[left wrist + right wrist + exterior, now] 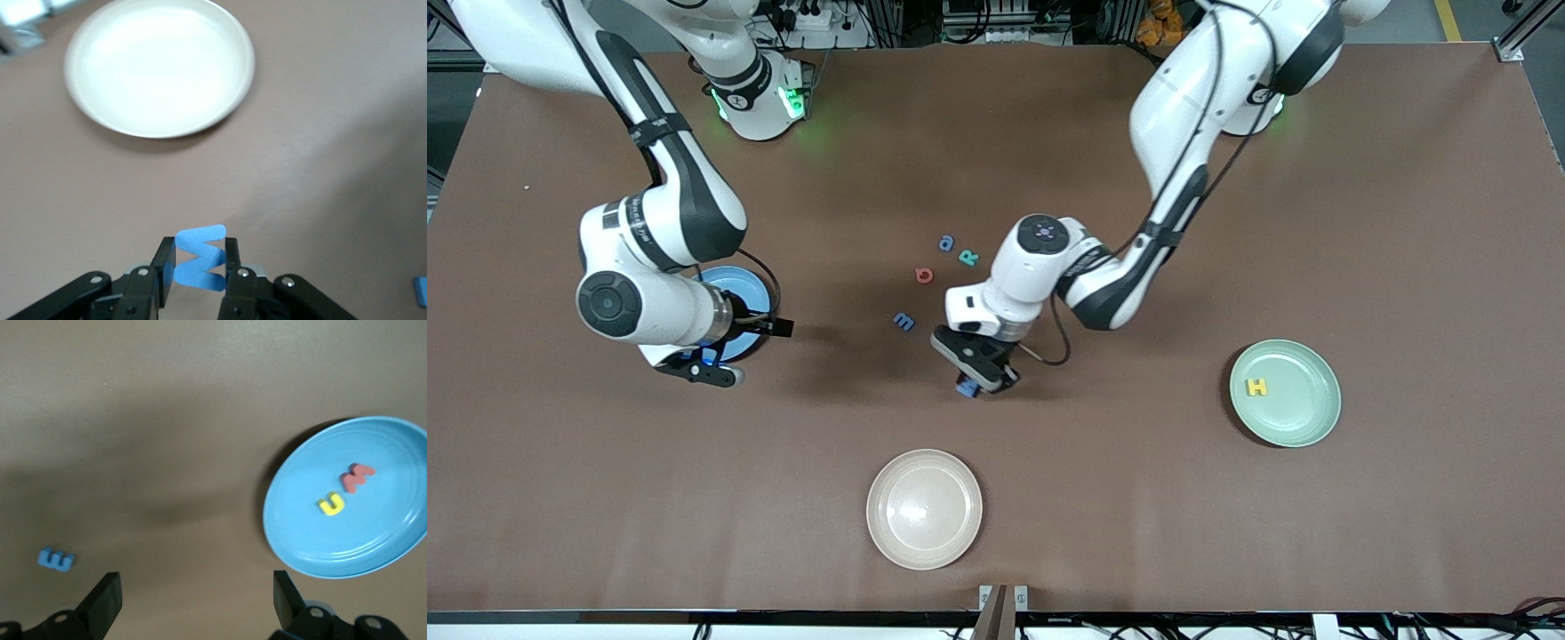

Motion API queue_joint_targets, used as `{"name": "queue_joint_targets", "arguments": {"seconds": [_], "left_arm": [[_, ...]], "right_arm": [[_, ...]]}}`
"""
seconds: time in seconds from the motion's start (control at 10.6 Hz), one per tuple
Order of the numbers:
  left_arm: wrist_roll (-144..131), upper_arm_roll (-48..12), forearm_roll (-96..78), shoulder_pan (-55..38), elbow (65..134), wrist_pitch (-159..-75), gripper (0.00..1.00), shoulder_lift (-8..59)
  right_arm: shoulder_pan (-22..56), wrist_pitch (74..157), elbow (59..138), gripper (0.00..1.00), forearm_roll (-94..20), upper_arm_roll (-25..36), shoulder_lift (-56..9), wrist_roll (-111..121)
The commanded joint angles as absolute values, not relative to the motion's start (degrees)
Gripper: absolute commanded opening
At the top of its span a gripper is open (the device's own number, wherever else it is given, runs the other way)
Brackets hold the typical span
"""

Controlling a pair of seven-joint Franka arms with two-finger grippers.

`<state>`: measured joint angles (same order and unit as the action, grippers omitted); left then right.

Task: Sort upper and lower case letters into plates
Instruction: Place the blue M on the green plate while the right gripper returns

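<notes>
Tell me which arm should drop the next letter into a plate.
Left. Its tool is shut on the blue foam W-shaped letter, over the brown table. The right tool hangs open, holding nothing, beside the bright blue round plate.

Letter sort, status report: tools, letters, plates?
Left tool shut on blue W. Right tool open beside blue plate. Yellow H on green plate. Nothing obstructing.

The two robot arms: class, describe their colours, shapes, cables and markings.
Both arms are glossy white with rounded black joints. Black cables run along them, strapped on. Green lights glow at their bases. The left gripper and right gripper are black with flat, narrow fingers.
</notes>
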<state>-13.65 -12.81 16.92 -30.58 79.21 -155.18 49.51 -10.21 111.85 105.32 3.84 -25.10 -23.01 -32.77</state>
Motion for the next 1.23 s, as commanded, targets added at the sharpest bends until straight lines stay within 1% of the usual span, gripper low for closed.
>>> {"name": "queue_joint_targets", "arguments": {"seconds": [0.0, 0.19, 0.28, 0.38, 0.47, 0.57, 0.66, 0.76, 0.85, 1.04, 1.14], "left_arm": [[-9.5, -19.9, 18.0, -18.6, 93.5, -149.0, 0.0, 36.7], [-1.4, -21.4, 18.0, -9.1, 107.0, -146.0, 0.0, 26.2], [2.8, -21.4, 18.0, -5.0, 112.2, -145.7, 0.0, 22.7], [7.9, -21.4, 17.9, -0.6, 116.4, -145.6, 0.0, 20.8], [12.5, -21.4, 18.0, 4.5, 119.4, -145.6, 0.0, 20.4], [18.9, -21.4, 17.9, 9.7, 120.1, -145.6, 0.0, 21.3], [25.8, -21.6, 17.9, 15.1, 119.9, -145.6, 0.0, 23.0], [29.1, -22.1, 17.8, 17.5, 119.9, -145.6, 0.0, 23.2], [29.7, -22.1, 17.8, 18.2, 119.9, -145.6, 0.0, 23.2], [30.1, -22.1, 17.8, 19.3, 119.5, -145.6, 0.0, 23.6], [30.2, -22.1, 17.9, 19.4, 118.9, -145.6, 0.02, 24.7]], "right_arm": [[-5.9, 113.5, 105.1, 1.0, 3.2, -24.8, -24.5, -43.1], [-4.1, 115.5, 104.9, 1.0, 2.9, -24.8, -26.5, -52.0], [-2.0, 116.0, 104.2, 1.0, 3.0, -24.8, -28.0, -57.1], [-0.5, 117.8, 103.5, 1.0, 3.0, -24.5, -29.1, -61.2], [0.5, 119.0, 102.6, 1.0, 3.1, -24.5, -30.2, -64.4], [1.7, 119.4, 102.2, 1.0, 3.5, -24.5, -31.5, -66.6], [2.3, 121.5, 102.2, 1.0, 3.4, -24.5, -32.4, -69.7], [2.8, 123.9, 102.2, 1.0, 3.3, -24.5, -34.0, -74.4], [4.9, 125.7, 102.5, 1.0, 4.5, -24.4, -35.3, -78.5], [5.4, 126.6, 102.4, 1.0, 4.7, -24.3, -36.4, -80.2], [5.4, 126.6, 102.4, 1.0, 4.7, -24.3, -36.6, -80.2]]}}
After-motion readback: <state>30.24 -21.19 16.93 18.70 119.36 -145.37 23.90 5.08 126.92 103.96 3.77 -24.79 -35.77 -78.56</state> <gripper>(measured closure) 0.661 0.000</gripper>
